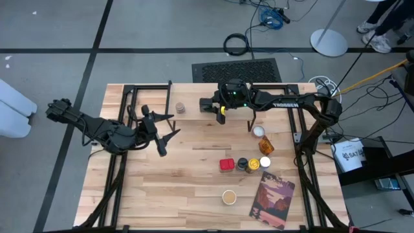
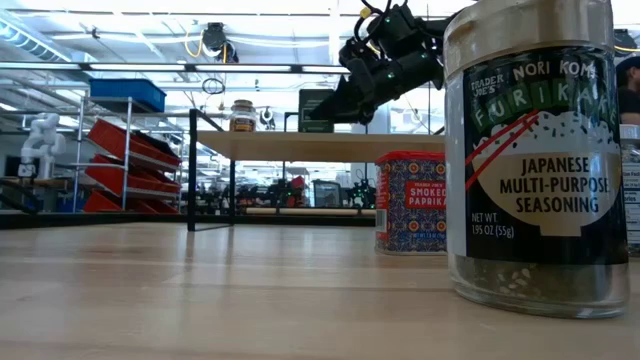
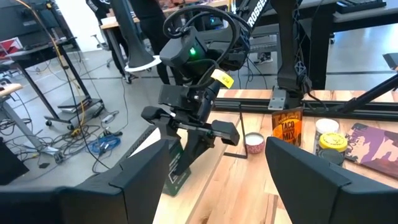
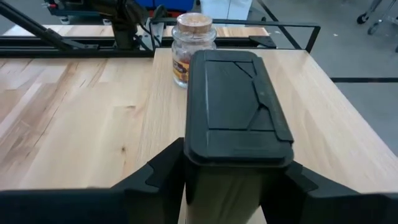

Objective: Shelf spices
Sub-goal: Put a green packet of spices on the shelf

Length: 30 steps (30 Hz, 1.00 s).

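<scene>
Right gripper sits upper centre of the high view, over the shelf, its fingers closed against the sides of a black-lidded tin. You can see in the right wrist view that the tin stands upright on the pale plank, with a cork-topped jar just beyond it on the same plank. In the low view that jar shows at the shelf's left end, and the gripper hangs at upper centre.

Left gripper waits at centre left of the high view, over bare table, fingers apart and holding nothing.

Your other spices lie on the table, right of centre in the high view: a white-topped jar, an orange-labelled taco mix packet, a red paprika tin, a yellow-topped jar, a dark-topped jar between those two, and a tan-topped jar lower down. A picture-covered book lies at lower right. The furikake jar fills the right of the low view, with the paprika tin behind it.
</scene>
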Tool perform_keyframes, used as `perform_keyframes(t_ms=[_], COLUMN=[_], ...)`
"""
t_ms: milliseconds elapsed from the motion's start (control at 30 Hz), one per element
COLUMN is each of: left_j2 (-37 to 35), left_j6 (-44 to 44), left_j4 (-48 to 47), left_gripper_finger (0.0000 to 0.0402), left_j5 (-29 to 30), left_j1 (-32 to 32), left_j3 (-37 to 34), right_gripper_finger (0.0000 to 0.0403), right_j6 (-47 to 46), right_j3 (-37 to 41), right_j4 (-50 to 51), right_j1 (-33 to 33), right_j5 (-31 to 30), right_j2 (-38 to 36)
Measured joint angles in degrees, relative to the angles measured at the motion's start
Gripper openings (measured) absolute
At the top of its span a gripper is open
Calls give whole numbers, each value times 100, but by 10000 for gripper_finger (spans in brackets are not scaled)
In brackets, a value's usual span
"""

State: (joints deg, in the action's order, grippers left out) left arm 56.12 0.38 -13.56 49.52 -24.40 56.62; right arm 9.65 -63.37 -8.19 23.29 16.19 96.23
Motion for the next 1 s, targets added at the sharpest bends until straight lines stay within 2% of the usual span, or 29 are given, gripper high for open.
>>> perform_keyframes(t_ms=[400, 733, 1000], left_j2=[0, 0, 0], left_j6=[-2, -2, -2], left_j4=[1, 0, 9], left_gripper_finger=[279, 279, 279], left_j5=[0, -2, -2], left_j1=[0, 0, 0], left_j3=[0, 0, 0], right_gripper_finger=[163, 209, 226], right_j6=[96, 184, 223], right_j3=[0, 0, 0], right_j4=[147, 796, 849], right_j1=[72, 68, 70], right_j5=[25, 74, 69], right_j2=[-100, -677, -706])
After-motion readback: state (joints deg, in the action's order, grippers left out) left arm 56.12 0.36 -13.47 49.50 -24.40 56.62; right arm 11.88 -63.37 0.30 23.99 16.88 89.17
